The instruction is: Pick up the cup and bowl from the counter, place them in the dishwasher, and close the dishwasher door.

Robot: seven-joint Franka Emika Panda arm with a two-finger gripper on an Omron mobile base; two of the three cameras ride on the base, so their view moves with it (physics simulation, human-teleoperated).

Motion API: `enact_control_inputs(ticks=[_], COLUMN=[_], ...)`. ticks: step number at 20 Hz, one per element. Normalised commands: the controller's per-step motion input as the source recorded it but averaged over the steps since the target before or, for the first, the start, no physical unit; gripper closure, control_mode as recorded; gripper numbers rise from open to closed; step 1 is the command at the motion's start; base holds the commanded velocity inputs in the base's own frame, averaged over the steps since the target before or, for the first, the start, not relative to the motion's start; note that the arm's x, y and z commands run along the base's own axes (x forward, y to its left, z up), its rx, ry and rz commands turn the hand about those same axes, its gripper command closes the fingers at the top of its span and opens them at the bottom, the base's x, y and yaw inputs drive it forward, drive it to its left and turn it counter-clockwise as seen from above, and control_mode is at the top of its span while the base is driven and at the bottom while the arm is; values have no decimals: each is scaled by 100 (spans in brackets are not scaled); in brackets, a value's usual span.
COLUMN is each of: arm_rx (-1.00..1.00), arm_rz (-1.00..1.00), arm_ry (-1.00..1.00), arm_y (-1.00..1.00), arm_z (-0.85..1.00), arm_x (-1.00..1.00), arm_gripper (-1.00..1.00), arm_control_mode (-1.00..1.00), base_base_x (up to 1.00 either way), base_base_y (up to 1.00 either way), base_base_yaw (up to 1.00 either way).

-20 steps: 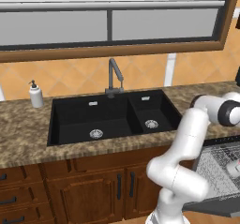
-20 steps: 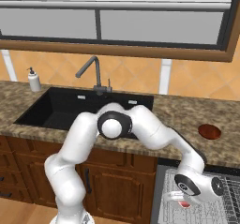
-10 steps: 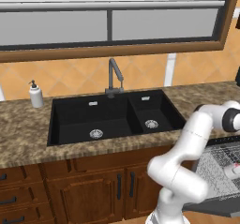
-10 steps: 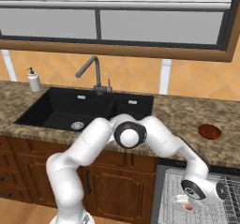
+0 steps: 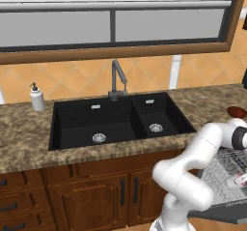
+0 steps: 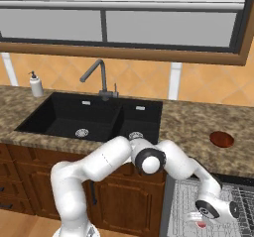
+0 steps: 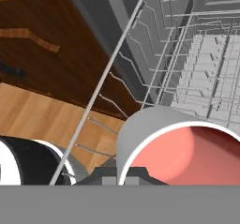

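My gripper [image 6: 200, 221] is shut on the rim of the cup [image 7: 178, 148], a pale cylinder with a red inside, and holds it low over the grey wire rack [image 6: 181, 206] of the open dishwasher. The cup [image 5: 239, 179] also shows as a pinkish spot above the rack [image 5: 219, 169] at the right edge of the left base view. The dark reddish bowl [image 6: 222, 139] rests on the speckled counter [image 6: 188, 124], to the right of the sink and behind the dishwasher; the bowl [image 5: 237, 112] shows at the far right in the left base view too. The dishwasher door [image 5: 219, 211] hangs open.
A black double sink [image 5: 116, 121] with a grey faucet [image 5: 117, 78] takes up the middle of the counter. A white soap dispenser [image 5: 36, 98] stands at its left. Brown wooden cabinets [image 5: 87, 196] run below. My arm's elbow [image 6: 149, 161] juts out before the cabinet beside the dishwasher.
The arm has reached further right and lower over the rack, carrying the cup along. The bowl and the door have stayed put.
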Motion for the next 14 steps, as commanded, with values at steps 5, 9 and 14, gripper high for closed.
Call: enact_control_inputs(ticks=[5,9,14], arm_rx=[1,1,0], arm_rz=[0,0,0], arm_ry=[7,10,19], arm_y=[-5,0,0], arm_z=[-50,-22,0], arm_x=[11,0,-14], arm_gripper=[100,-100,-100], arm_control_mode=[-100,-100,-100], base_base_x=[0,0,0], base_base_y=[0,0,0], base_base_yaw=[0,0,0])
